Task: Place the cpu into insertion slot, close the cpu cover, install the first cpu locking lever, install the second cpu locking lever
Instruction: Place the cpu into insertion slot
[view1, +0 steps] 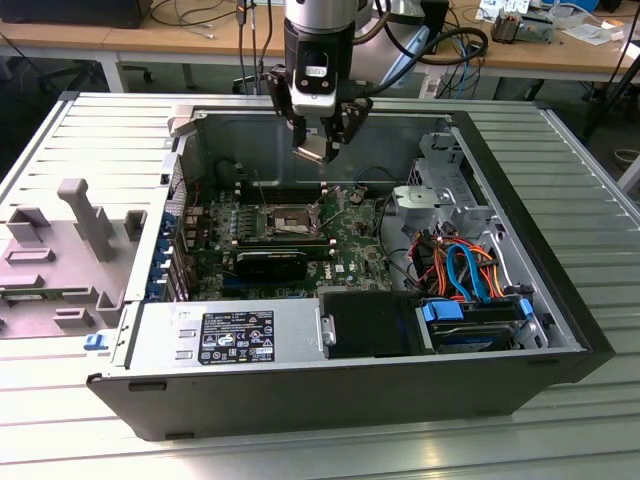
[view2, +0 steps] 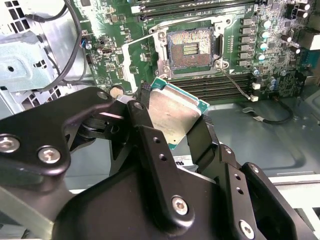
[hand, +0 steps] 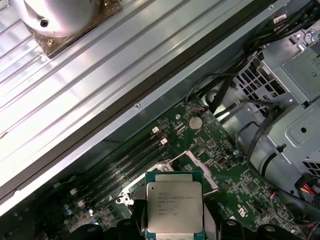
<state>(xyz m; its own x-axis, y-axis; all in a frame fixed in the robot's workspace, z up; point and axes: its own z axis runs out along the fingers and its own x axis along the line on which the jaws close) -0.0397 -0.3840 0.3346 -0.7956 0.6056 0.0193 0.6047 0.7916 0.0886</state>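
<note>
While the small flat square cpu with the dull silver-grey metal top and thin green edge (view2: 172, 112) hangs well above the square dark insertion slot with the silver metal rim (view2: 192, 47), I read the step in hand as carrying the chip to that slot, with seating not yet done.

To do this well I would watch three things:
- **Squareness:** in the second wrist view the cpu sits turned against the insertion slot, one corner pointing toward it. Its edges need to run parallel to the slot's rim before any descent.
- **Level:** in the exterior view the chip looks tilted rather than flat over the slot. I judge that a tilted chip could catch one edge on the rim or press unevenly on the fine contacts I can see in the open recess.
- **Force:** the chip should settle in under almost none, since those contacts likely bend easily.

The slot lies bare on the green circuit board (view1: 350, 255), with nothing resting in it.

The black gripper (view1: 320, 138) stands above and beyond the insertion slot as the exterior view sees it, inside the open dark computer case (view1: 300, 400). Its black fingers (view2: 150, 145) are clenched on the cpu, one on each of two opposite edges, opened just to the chip's width. The metal top is free of them, and they touch nothing else.
</note>
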